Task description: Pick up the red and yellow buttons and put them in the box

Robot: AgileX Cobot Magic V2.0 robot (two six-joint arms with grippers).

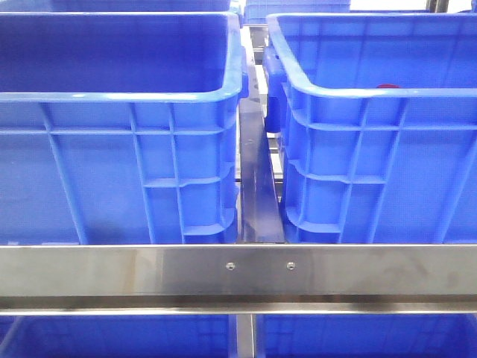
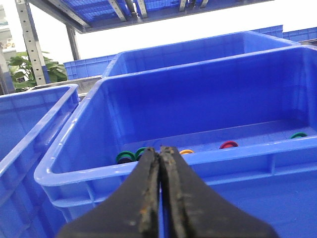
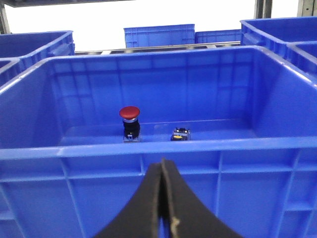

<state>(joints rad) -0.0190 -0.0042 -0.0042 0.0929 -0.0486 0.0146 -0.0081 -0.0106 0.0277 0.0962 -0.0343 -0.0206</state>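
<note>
A glossy red domed button on a black body stands on the floor of a blue crate in the right wrist view. A small black piece with grey metallic parts lies beside it. My right gripper is shut and empty, outside that crate's near wall. In the front view a red spot shows over the right crate's rim. My left gripper is shut and empty at the near rim of another blue crate. That crate holds a red ring, a yellow-orange ring and green rings. Neither gripper shows in the front view.
A steel rail crosses in front of both crates, and a metal divider stands between them. The left crate shows no contents from the front. More blue crates stand behind and beside. A shelf frame rises at the far side.
</note>
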